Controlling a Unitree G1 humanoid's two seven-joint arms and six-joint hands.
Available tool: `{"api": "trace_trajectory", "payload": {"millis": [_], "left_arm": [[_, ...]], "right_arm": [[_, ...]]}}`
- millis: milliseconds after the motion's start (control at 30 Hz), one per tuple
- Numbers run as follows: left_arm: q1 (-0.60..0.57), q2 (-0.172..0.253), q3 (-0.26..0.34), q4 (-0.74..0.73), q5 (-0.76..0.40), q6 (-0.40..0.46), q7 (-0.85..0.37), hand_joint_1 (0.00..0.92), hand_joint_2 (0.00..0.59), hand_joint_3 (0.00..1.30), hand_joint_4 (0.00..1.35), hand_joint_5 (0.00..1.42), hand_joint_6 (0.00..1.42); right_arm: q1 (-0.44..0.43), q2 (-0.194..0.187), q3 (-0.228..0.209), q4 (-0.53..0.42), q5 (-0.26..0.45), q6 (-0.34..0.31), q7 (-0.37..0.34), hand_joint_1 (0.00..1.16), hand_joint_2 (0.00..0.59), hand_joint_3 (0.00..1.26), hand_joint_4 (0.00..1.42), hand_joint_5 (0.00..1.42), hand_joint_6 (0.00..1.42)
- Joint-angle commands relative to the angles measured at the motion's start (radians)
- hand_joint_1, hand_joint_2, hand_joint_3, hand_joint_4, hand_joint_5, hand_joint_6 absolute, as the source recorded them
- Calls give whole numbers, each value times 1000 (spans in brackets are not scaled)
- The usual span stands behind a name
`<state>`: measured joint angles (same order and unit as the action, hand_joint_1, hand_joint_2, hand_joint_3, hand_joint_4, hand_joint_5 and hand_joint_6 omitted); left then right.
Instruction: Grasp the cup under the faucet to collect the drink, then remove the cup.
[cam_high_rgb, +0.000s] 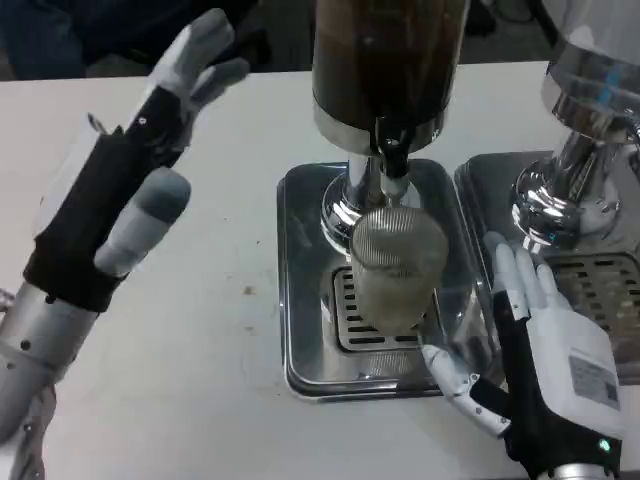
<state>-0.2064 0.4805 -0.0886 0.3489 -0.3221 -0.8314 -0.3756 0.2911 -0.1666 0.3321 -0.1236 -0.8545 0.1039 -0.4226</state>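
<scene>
Risk: right robot hand (545, 360), released at the cup's (398, 268) four o'clock, may tip it off the drip tray (300, 300) if closing off-centre; left robot hand (150, 160) released, moving.

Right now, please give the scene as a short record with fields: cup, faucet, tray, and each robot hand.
cup: clear ribbed cup standing on the drip grate, below the faucet
faucet: black spout above the cup
tray: steel drip tray
left robot hand: raised, fingers apart, holding nothing
right robot hand: beside the cup, open, no grip yet
</scene>
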Motion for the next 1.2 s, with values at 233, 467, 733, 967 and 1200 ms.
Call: {"api": "trace_trajectory", "payload": {"millis": [233,467,733,967,1200], "left_arm": [[-109,-75,16,-42,-37,102,-204,0,73,4,0,133,88],[-187,-147,17,78,9,106,-259,0,75,36,0,177,106],[-227,-192,14,146,56,80,-295,0,77,99,25,226,138],[-178,-197,-3,87,75,76,-334,0,78,140,77,266,183],[-136,-178,-17,18,125,64,-332,0,76,150,108,287,205]], "right_arm": [[9,23,-5,6,8,-10,-44,289,334,0,0,0,82],[18,32,-9,-5,7,-7,-50,290,335,0,0,0,82],[29,44,-15,-9,9,-6,-55,278,341,0,0,0,95],[26,48,-15,-3,16,-10,-50,276,341,0,0,0,96],[17,39,-15,0,26,-12,-42,275,341,0,0,0,97]]}}
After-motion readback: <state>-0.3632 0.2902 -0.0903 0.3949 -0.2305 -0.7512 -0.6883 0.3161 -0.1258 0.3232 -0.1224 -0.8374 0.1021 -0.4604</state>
